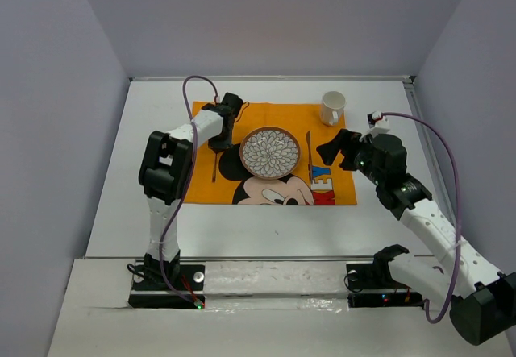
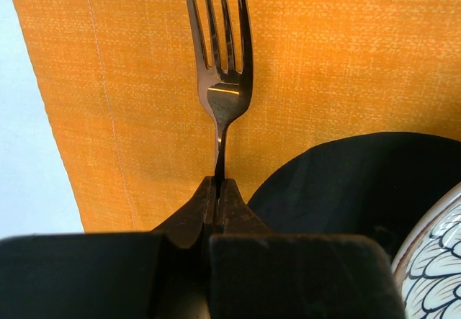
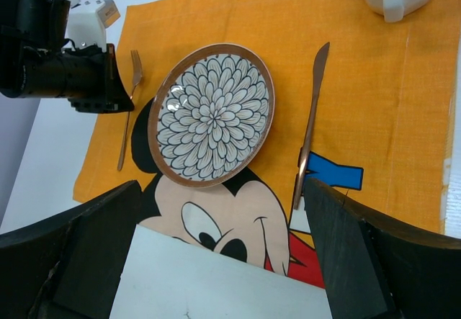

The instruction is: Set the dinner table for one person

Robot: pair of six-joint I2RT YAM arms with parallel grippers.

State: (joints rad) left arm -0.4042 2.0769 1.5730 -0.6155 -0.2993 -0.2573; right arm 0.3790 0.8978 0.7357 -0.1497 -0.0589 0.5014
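An orange cartoon-mouse placemat (image 1: 242,184) lies on the white dinner table (image 1: 242,224). A flower-patterned plate (image 1: 270,152) sits at its middle. A copper knife (image 1: 309,151) lies to the plate's right and a white mug (image 1: 332,107) stands at the mat's far right corner. A fork (image 1: 214,163) lies left of the plate, tines pointing away. My left gripper (image 1: 218,143) is shut on the fork (image 2: 222,81) at its neck, low on the mat; the jaws (image 2: 218,183) pinch the thin handle. My right gripper (image 1: 334,149) is open and empty, just right of the knife (image 3: 310,124).
Pale lavender walls bound the table on three sides. Bare white tabletop (image 3: 216,283) lies between the mat's near edge and the arm bases. The left arm's purple cable (image 1: 189,99) loops over the far left of the table.
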